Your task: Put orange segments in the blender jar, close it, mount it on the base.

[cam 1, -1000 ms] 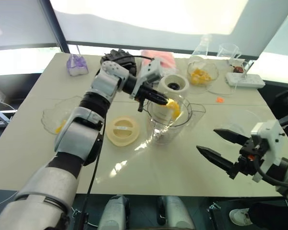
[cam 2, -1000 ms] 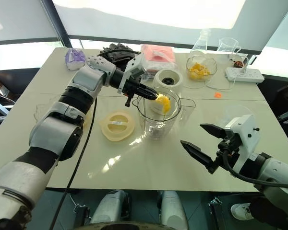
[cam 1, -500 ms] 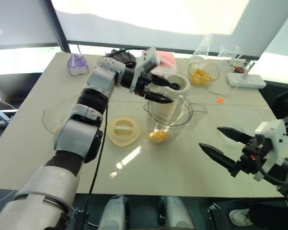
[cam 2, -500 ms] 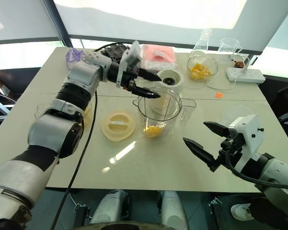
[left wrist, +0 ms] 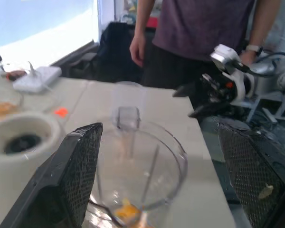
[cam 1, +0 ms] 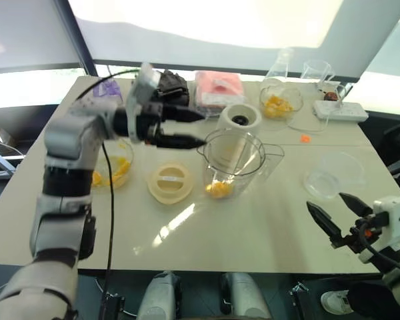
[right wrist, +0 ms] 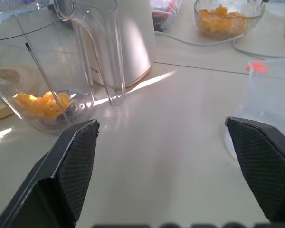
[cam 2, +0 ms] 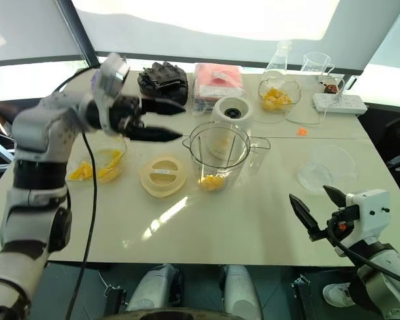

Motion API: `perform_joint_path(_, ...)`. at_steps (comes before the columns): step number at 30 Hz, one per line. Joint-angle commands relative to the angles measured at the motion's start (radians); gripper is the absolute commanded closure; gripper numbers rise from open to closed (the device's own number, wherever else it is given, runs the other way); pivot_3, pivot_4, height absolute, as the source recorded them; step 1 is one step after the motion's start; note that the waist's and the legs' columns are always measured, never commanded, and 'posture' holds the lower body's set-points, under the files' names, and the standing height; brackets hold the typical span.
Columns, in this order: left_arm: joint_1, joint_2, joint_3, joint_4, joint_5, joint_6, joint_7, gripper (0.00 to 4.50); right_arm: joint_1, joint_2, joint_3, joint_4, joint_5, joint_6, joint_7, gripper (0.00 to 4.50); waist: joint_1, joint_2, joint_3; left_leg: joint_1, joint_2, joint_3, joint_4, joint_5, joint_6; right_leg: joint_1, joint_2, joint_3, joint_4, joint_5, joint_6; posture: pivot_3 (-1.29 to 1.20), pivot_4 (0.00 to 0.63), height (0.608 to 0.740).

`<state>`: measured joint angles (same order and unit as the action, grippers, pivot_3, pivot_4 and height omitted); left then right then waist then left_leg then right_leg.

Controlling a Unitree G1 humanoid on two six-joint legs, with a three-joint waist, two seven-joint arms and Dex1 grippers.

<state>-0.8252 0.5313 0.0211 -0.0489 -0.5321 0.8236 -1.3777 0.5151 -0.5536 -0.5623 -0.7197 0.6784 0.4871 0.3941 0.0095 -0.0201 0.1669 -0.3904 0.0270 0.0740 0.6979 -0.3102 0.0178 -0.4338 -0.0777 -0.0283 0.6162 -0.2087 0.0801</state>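
Strong daylight from the windows beyond the far edge of the table; the panes are blown out to white. Specular glare streak on the tabletop near the lid. Left tool and its forearm smeared by motion blur in the head views. Left wrist view soft overall: the person and the blender jar are hazy. Right wrist view crisper, with a bright sunlit patch beside the base.
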Motion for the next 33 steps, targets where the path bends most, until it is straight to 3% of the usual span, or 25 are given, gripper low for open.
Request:
perform_joint_path(1, 0.167, 0.019, 0.026, -0.204, -0.056, 0.020, 0.092, 0.53, -0.006, 0.044, -0.008, 0.061, -0.116, -0.084, -0.040, 0.00, 0.002, 0.001, -0.001, 0.000, 0.000, 0.000, 0.000, 0.000, 0.000, 0.001, 0.000, 0.000, 0.000, 0.000, 0.000, 0.00, 0.150, 0.740)
perform_joint_path(9, 0.407, 0.032, -0.099, -0.239, 0.055, -0.160, 0.208, 0.53, -0.130, 0.121, -0.001, 0.316, -0.318, -0.196, -0.163, 0.00, 0.002, 0.004, -0.001, 0.001, -0.001, 0.001, 0.000, 0.000, -0.001, 0.002, -0.001, 0.000, -0.002, 0.000, -0.001, 0.00, 0.150, 0.740)
perform_joint_path(19, 0.434, -0.005, -0.168, -0.195, 0.080, -0.252, 0.258, 0.53, -0.371, 0.122, 0.017, 0.671, -0.448, -0.292, -0.267, 0.00, -0.003, 0.006, -0.002, 0.001, -0.001, 0.001, -0.002, 0.000, 0.000, 0.001, -0.001, 0.000, -0.002, 0.000, -0.001, 0.00, 0.150, 0.740)
perform_joint_path(33, 0.472, 0.007, -0.168, -0.255, 0.046, -0.214, 0.310, 0.53, -0.554, 0.050, 0.030, 1.042, -0.506, -0.476, -0.264, 0.00, -0.022, 0.008, -0.001, 0.001, -0.001, 0.001, -0.002, 0.000, 0.000, 0.001, -0.001, 0.001, -0.002, 0.000, -0.001, 0.00, 0.150, 0.740)
